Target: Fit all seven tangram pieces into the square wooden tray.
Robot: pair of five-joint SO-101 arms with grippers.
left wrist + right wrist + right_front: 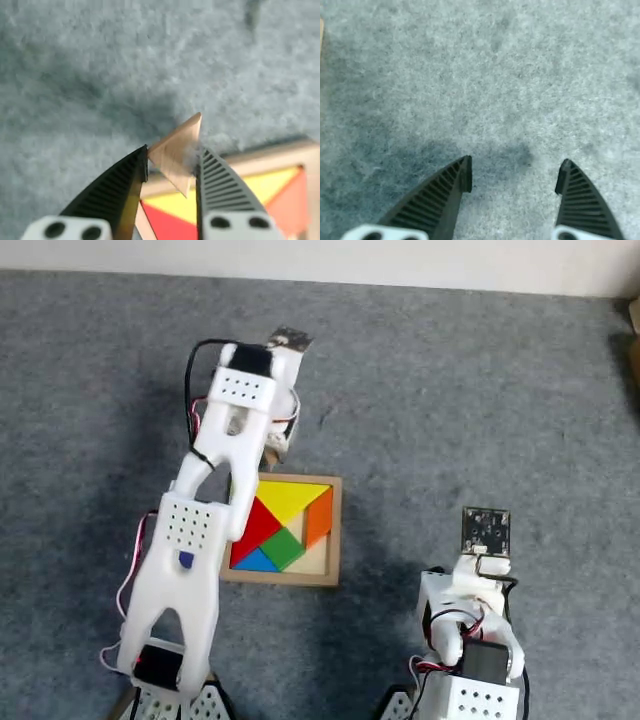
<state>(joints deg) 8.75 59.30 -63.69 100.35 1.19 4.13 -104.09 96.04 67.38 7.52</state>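
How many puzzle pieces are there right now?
6: yellow, red, orange, green and blue in the tray; a tan one in the left gripper. The arm may hide another.

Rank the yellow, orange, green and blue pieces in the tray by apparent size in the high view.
1. yellow piece
2. orange piece and green piece: they look about alike, so they are not ranked
3. blue piece

Left arm [190, 530] stretches forward, left end effector [172, 160] pinched narrow; right arm [470, 610] folded back, right end effector [515, 175] spread.
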